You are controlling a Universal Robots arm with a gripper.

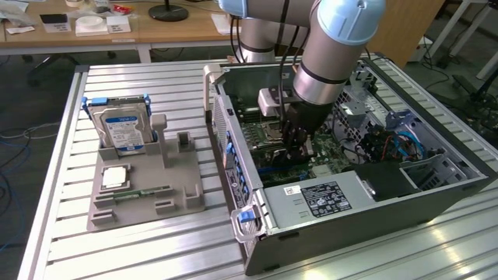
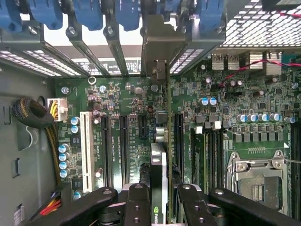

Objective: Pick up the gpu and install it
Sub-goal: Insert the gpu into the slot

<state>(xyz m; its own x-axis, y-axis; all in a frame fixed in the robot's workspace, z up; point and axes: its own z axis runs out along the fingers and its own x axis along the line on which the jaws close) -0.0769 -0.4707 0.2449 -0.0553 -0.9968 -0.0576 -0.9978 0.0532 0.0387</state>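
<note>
Dark-boarded and edge-on, the gpu [image 2: 159, 181] stands upright between the claw [image 2: 160, 200] fingers [image 2: 137, 202] in the wrist view, pinched along its top edge, its long axis running toward the rear slot openings. Its metal end bracket [image 2: 160, 70] reaches up among the blue slot retainers [image 2: 89, 14] at the case's back wall. The card sits in line with the black expansion slots [image 2: 123, 146] of the green motherboard [image 2: 221, 108], with a white slot [image 2: 85, 150] farther off on one side and the empty CPU socket [image 2: 256, 179] on the other; whether its lower edge is seated in a slot cannot be told.

In the exterior view the claw [image 1: 300, 153] hangs straight down from the grey-and-blue arm [image 1: 330, 52] into the open tower case [image 1: 350, 227], which lies on its side on the ribbed aluminium table [image 1: 140, 245]. The case walls hem the arm in on all sides, the labelled power supply [image 1: 315, 198] close toward the near edge and the cabled drive bay [image 1: 389, 143] toward the exterior view's right.

Well apart, toward the exterior view's left, a grey parts holder [image 1: 144, 192] carries an upright hard drive [image 1: 121, 125] with a blue label, a flat processor [image 1: 114, 177] and a narrow green memory stick [image 1: 144, 191]. Open table lies between holder and case.
</note>
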